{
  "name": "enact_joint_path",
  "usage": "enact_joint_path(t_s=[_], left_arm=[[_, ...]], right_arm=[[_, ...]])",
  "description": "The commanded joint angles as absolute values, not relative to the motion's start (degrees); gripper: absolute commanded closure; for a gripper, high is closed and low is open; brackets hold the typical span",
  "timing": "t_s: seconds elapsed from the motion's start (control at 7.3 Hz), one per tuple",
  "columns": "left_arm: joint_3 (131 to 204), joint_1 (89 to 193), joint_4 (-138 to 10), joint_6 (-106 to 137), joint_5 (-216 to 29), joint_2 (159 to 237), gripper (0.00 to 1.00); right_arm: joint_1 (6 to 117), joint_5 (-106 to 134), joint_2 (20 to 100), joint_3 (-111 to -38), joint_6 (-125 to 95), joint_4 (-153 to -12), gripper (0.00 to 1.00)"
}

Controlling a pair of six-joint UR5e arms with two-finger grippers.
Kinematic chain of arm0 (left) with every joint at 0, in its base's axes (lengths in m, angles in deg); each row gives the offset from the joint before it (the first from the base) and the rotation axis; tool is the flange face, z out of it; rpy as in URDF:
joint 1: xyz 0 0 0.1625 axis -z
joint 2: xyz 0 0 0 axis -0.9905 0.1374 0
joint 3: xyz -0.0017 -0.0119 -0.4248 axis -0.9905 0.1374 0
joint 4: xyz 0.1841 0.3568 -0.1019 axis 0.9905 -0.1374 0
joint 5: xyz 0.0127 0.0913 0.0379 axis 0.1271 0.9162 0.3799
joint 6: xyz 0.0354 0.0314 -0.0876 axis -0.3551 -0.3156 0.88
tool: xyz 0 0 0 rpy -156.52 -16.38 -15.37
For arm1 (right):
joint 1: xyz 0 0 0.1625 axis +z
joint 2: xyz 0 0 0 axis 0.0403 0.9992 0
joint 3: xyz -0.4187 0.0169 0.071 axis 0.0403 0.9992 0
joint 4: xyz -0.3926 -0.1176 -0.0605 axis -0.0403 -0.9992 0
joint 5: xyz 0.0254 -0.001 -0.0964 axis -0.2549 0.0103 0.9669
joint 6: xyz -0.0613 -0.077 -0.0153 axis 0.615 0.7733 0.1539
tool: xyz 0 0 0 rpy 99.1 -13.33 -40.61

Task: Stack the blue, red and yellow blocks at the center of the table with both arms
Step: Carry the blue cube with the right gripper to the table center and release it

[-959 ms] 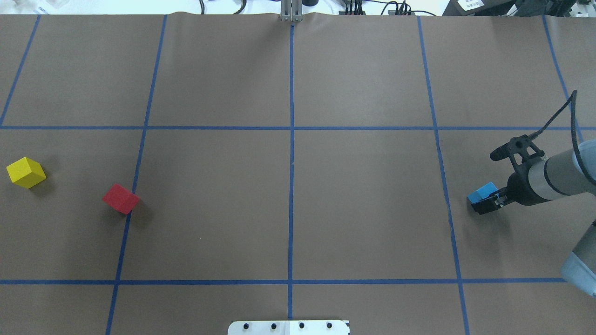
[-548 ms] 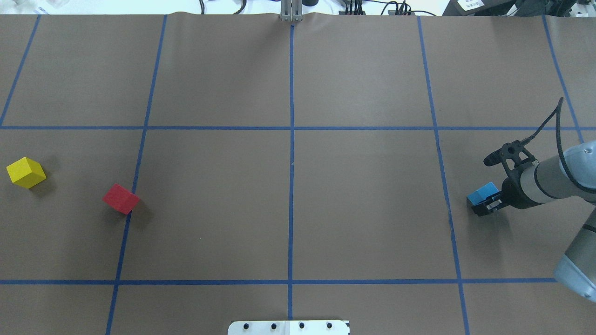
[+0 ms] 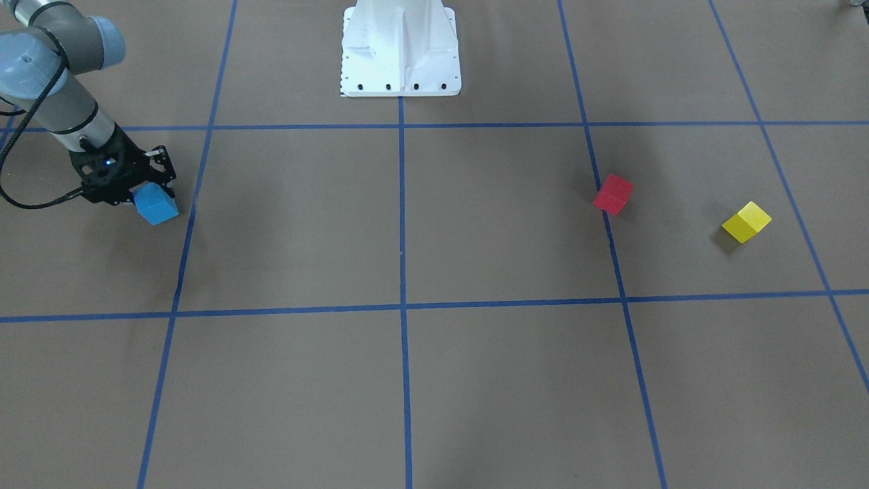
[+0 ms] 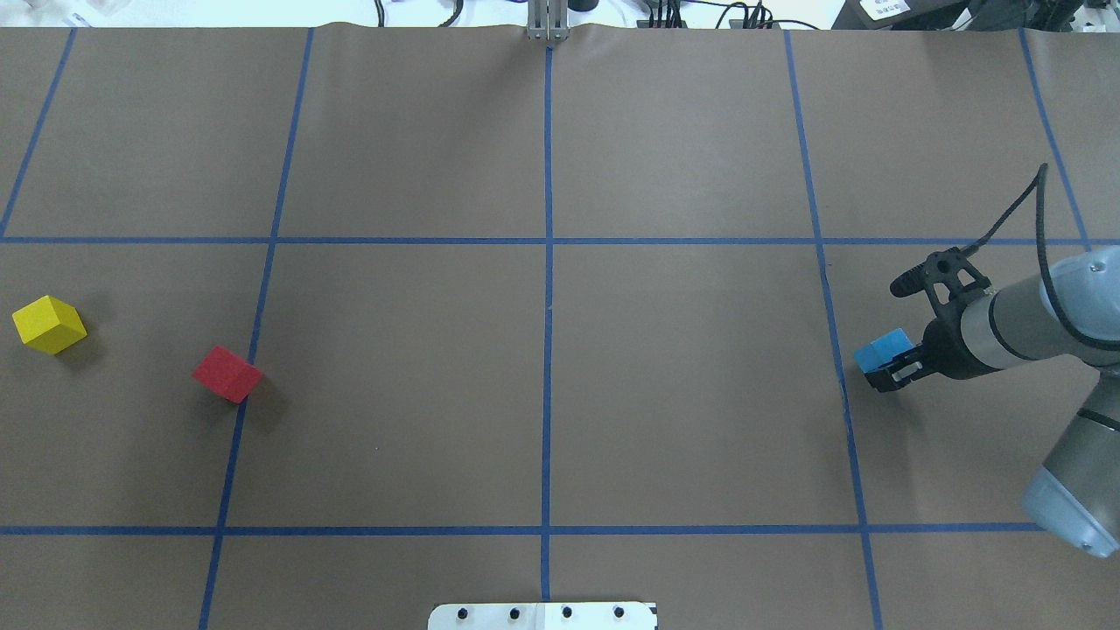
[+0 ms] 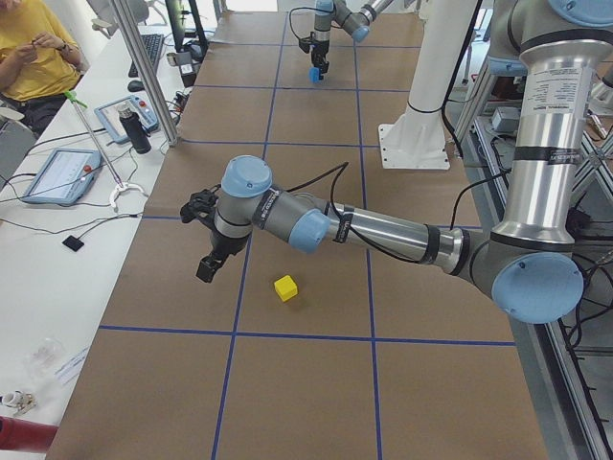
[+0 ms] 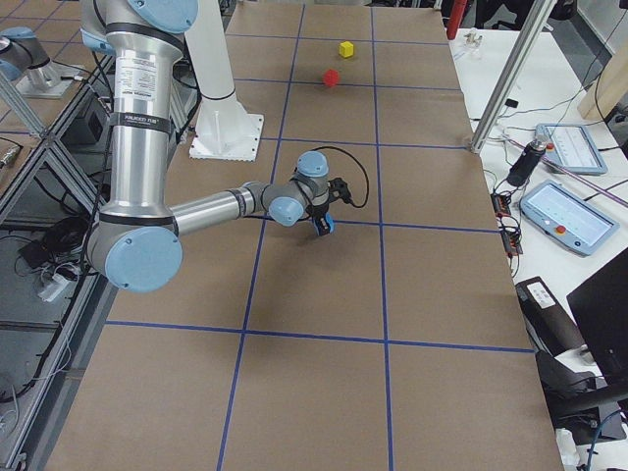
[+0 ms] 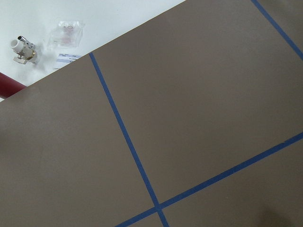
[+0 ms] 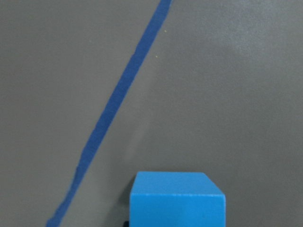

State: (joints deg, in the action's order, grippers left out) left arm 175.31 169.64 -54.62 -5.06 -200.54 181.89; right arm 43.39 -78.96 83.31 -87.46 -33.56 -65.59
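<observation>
My right gripper (image 4: 885,374) is shut on the blue block (image 4: 883,353), just right of a blue tape line at the table's right side. The block also shows in the front view (image 3: 157,208) and fills the bottom of the right wrist view (image 8: 177,201). The red block (image 4: 227,374) and the yellow block (image 4: 49,324) lie apart on the table's left side. My left gripper (image 5: 206,267) shows only in the exterior left view, above the table beside the yellow block (image 5: 285,287); I cannot tell whether it is open or shut.
Blue tape lines divide the brown table (image 4: 682,394) into a grid. The robot's white base (image 3: 400,47) stands at the near middle edge. Tablets and a metal post (image 5: 142,86) stand beyond the far edge.
My right gripper has moved a little toward the table's centre, carrying the blue block with it. The red and yellow blocks have not moved.
</observation>
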Motion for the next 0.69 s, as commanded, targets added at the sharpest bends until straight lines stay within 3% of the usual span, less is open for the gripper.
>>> enact_joint_path(t_s=[0.0,0.27,0.55], left_arm=[[175.1,169.6,-54.6,-5.1,-200.5,181.8,0.0],[175.0,169.6,-54.6,-5.1,-200.5,181.8,0.0],[175.0,169.6,-54.5,-5.1,-200.5,181.9,0.0]], right_arm=[[43.4,-78.8,72.0,-87.4,-40.6,-79.1,1.0],[42.2,-78.6,57.5,-85.8,-46.7,-95.0,1.0],[38.9,-77.9,46.2,-78.5,-58.9,-96.7,1.0]])
